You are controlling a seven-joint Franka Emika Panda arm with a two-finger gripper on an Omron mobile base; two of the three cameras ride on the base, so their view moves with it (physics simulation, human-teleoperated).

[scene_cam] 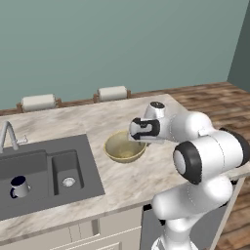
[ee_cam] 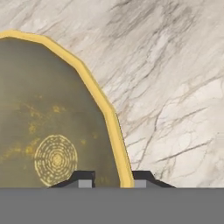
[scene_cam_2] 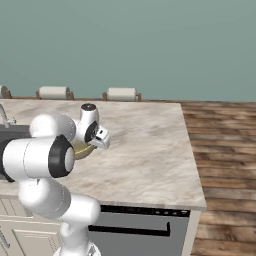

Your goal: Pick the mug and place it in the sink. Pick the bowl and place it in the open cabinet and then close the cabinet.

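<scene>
At the far left of the left base view the mug stands upright in the large basin of the sink, its handle to the left; that half of the job reads as done, since the mug rests on the basin floor and nothing holds it; the chrome faucet rises behind the sink at its far-left corner. To the right of the sink, on the marble counter, sits the bowl, upright and empty, just beside the small basin but apart from it. The gripper has its fingers set astride the bowl's right-hand rim, one tip inside the bowl and one outside on the counter side, with the pale rim passing between them; they look nearly closed onto that rim, a pinch on the wall being the sensible hold for a wide, shallow dish too broad to span. Whether the rim is already clamped firmly I cannot tell; the bowl seems to sit flat on the counter, not lifted. Three chair backs show beyond the counter's far edge. The lift toward the cabinet looks to be the step ahead.
</scene>
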